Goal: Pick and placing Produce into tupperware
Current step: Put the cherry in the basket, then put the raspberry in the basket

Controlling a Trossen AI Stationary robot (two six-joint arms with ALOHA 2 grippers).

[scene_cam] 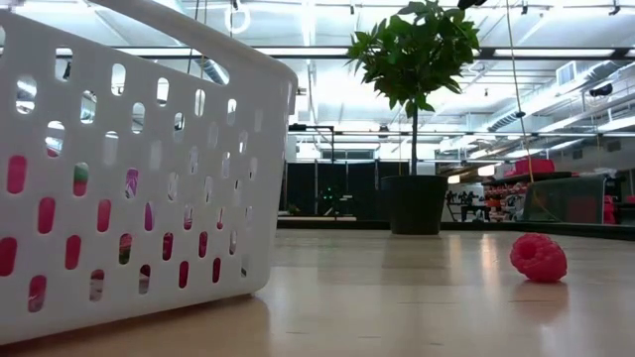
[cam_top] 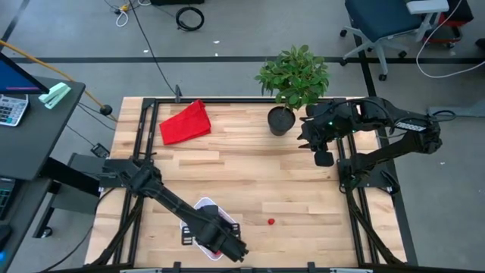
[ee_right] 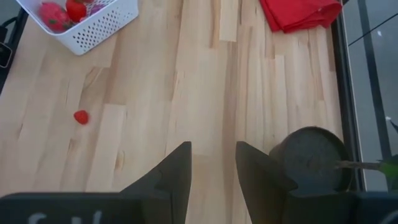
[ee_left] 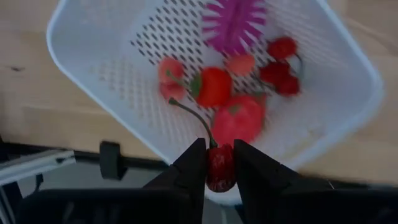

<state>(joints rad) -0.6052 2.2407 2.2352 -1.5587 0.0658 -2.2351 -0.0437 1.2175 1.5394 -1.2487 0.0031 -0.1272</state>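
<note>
At the bottom centre of the high view, the left gripper (cam_top: 231, 249) hangs over the white perforated container (cam_top: 206, 205), whose rim peeks out from under the arm near the table's front edge. In the left wrist view its two dark fingers (ee_left: 189, 171) are drawn in against a dark red cherry (ee_left: 221, 168), which sits pinched between them at the bottom centre of the frame, its thin stem curving up toward the basket (the gap between the fingers is only as wide as the fruit).

Above it in that frame, the container holds a spiky purple ball (ee_left: 233, 23) at the top, a strawberry with a green cap (ee_left: 211, 86) in the middle, a larger red strawberry (ee_left: 239, 118) below it, pale pink pieces (ee_left: 169, 78) to the left and dark red cherries (ee_left: 280, 62) to the right.

One raspberry (cam_top: 271, 222) lies alone on the bare wood, right of the container and lower centre in the high view; the low view shows it at the right, well apart from the container's wall.

The right gripper (cam_top: 323, 154) waits at the upper right of the high view, just beside the black plant pot (cam_top: 280, 121); its fingers stand partly apart with only table between them. A red cloth (cam_top: 186, 123) lies at upper left.
</note>
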